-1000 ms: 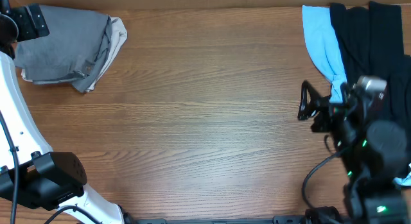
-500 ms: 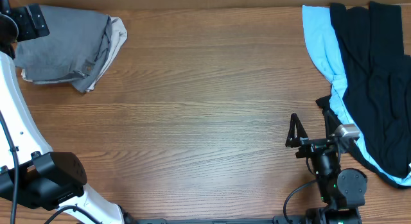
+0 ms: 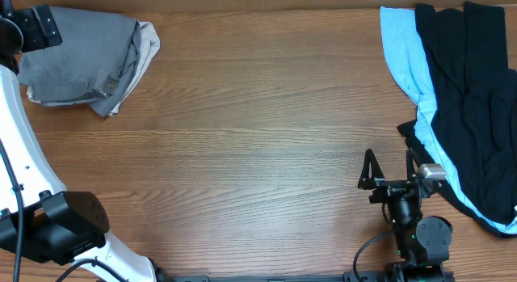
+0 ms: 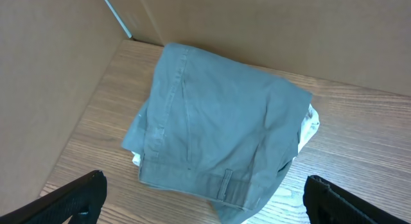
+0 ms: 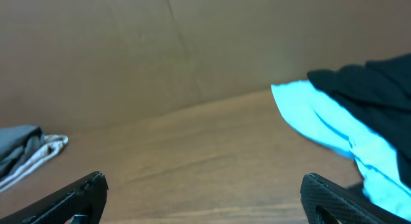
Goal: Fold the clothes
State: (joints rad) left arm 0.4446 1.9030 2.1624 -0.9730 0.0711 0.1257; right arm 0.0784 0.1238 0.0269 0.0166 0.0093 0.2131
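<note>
The grey shorts (image 3: 77, 60) lie folded in a pile at the table's far left corner, on top of cream-beige shorts (image 3: 148, 48). In the left wrist view the grey shorts (image 4: 218, 128) show a belt loop and a seam, with the cream-beige shorts (image 4: 313, 124) peeking out at the right. My left gripper (image 3: 32, 27) hovers over the pile's left edge, open and empty (image 4: 205, 185). My right gripper (image 3: 390, 167) is open and empty near the front edge at the right, and faces across the bare table (image 5: 204, 185).
A light-blue garment (image 3: 404, 56) and a black garment (image 3: 468, 96) lie spread at the right, also seen in the right wrist view as the blue (image 5: 327, 121) and the black (image 5: 372, 83). Cardboard walls (image 4: 51, 70) close off the table's back and left.
My right arm has drawn back from beside the light-blue garment to the front edge and settled low. The left arm and the shorts have not moved.
</note>
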